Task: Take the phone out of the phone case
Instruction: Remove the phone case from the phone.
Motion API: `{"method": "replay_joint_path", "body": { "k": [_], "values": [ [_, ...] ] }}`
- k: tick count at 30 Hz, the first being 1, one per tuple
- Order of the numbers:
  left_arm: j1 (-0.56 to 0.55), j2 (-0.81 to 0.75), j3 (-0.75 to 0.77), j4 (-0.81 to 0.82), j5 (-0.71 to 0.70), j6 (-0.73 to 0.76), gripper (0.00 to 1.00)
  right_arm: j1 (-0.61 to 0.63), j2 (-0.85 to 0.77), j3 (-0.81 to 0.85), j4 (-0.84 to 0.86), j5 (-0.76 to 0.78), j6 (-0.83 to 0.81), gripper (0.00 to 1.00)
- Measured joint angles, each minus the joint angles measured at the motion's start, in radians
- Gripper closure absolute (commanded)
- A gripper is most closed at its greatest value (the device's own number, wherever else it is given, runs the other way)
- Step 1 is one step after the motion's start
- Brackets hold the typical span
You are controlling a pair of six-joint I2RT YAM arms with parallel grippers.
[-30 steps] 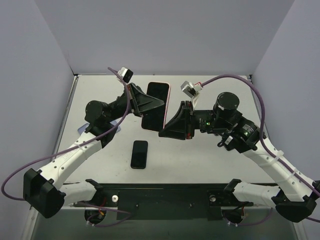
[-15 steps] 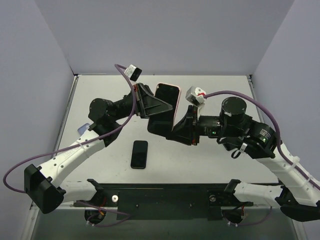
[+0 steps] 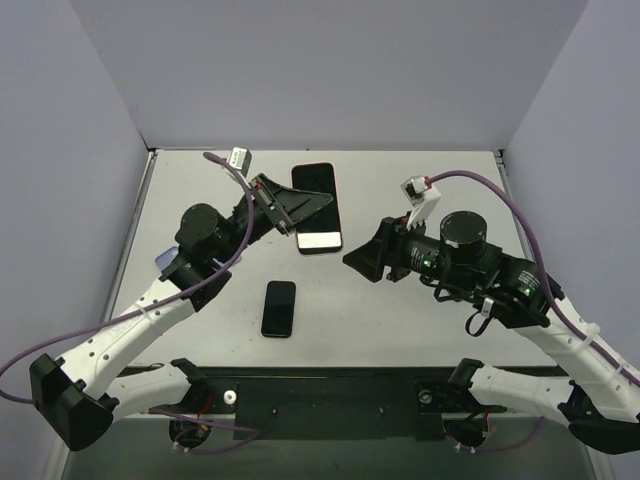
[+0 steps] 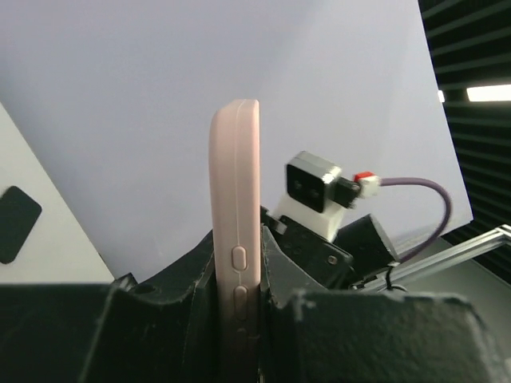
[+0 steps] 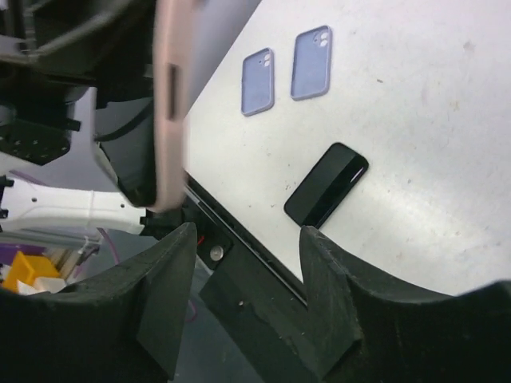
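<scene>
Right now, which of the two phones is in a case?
The pink-cased phone, clamped in the left gripper. The other, a black phone, lies bare and flat on the table near the arm bases, with nothing holding it.

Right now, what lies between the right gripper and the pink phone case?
Nothing; the top view shows only bare table between right gripper and pink phone case.

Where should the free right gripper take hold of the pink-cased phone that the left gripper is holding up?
Probably the pink-cased phone's free long edge, coming from the robot's right. The left gripper already clamps the thin slab's other side across its faces. The right gripper sits open on the free side, facing the exposed case rim.
</scene>
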Motion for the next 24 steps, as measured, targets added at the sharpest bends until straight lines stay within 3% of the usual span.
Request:
{"method": "replay_joint_path", "body": {
  "k": [6,14,24],
  "values": [
    [0.021,-0.090,-0.002,-0.055,-0.041,0.037,1.00,-0.096,-0.086,-0.076,0.024,-0.122,0.186,0.55],
    [0.021,-0.085,-0.002,-0.079,-0.047,0.053,1.00,-0.106,-0.090,-0.093,0.290,-0.292,0.398,0.61],
    [0.022,-0.079,-0.002,-0.085,-0.047,0.050,1.00,-0.114,-0.024,-0.112,0.363,-0.333,0.459,0.61]
  ]
}}
